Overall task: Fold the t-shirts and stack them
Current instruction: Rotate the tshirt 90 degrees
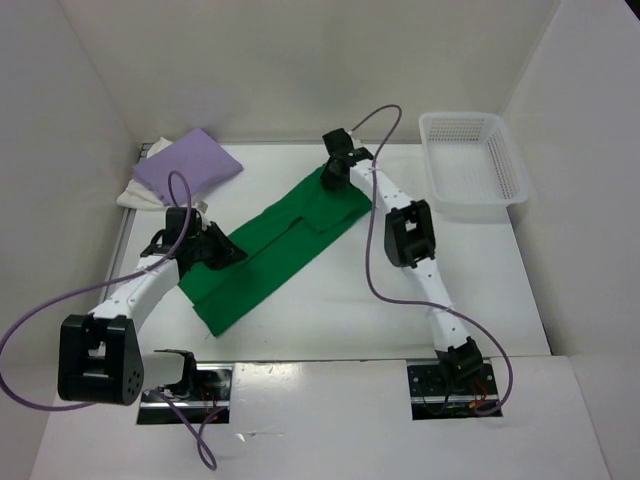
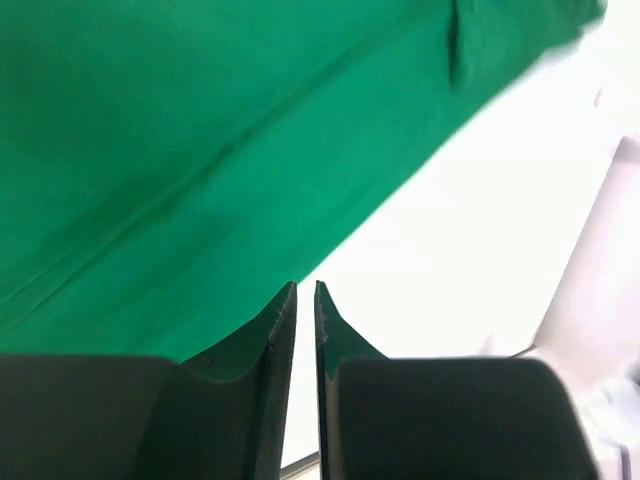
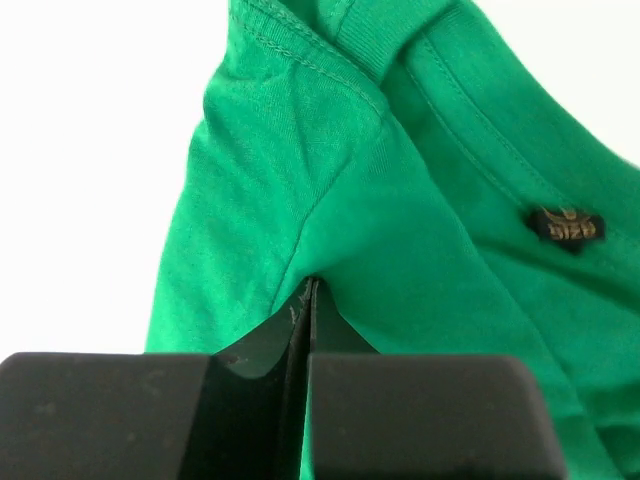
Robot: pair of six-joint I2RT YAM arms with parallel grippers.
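Green t-shirt [image 1: 270,260]: long axis running near-left to far-right. Right gripper [image 3: 305,290] pinching far collar end. Left gripper [image 2: 306,290] sitting at left long edge, jaws narrow, grip indeterminable.

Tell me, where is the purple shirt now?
In the top view the purple shirt lies folded at the far left, on the white shirt, beyond the left gripper.

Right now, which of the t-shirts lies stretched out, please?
The green t-shirt, lying long across the middle; the lilac t-shirt sits folded atop the white t-shirt.
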